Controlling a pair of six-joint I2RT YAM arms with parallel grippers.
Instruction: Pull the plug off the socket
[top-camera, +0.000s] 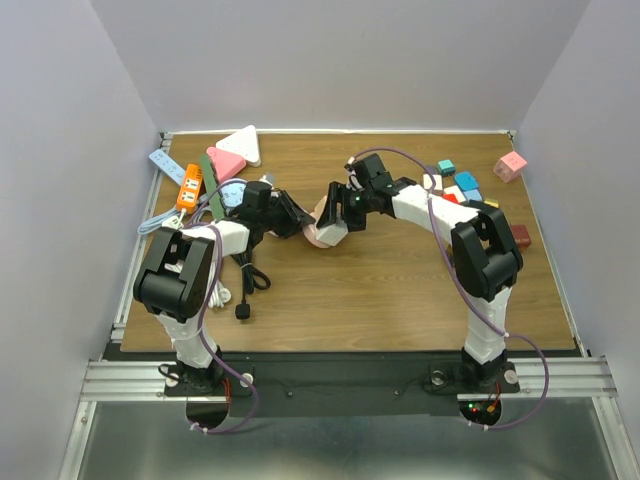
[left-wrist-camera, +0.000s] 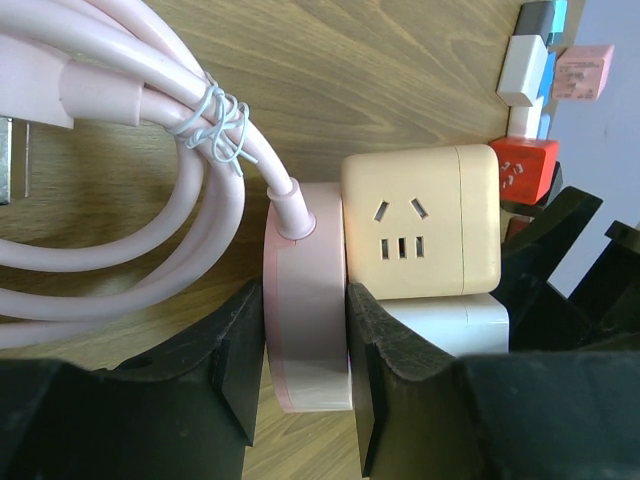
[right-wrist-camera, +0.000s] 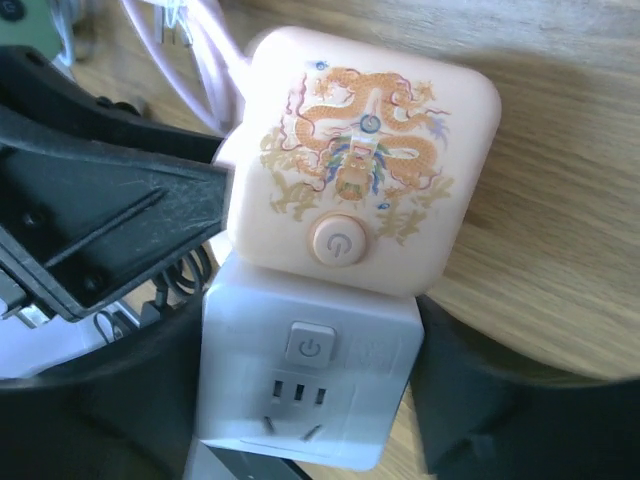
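Peach socket cube (left-wrist-camera: 420, 225) at worktop (top-camera: 400, 290) middle, hard, glossy: left gripper (left-wrist-camera: 305, 350) clamps pink back, right gripper (right-wrist-camera: 305, 390) pinches white plug cube (right-wrist-camera: 350, 340), sides likely slippery.

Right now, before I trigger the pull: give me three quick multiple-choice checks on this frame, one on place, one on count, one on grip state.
1. The white cube sits:
A) right against the dragon-printed peach cube
B) alone in a far corner
C) inside a box

2. Power buttons showing in the right wrist view:
A) none
B) two
C) four

3. The left jaws are:
A) wide open over bare wood
B) shut on a black plug
C) shut on the pink base of the peach cube

Key:
1 A, the two cubes meet with no gap showing.
2 B, one button sits on each cube.
3 C, a finger presses on each side of the pink slab.
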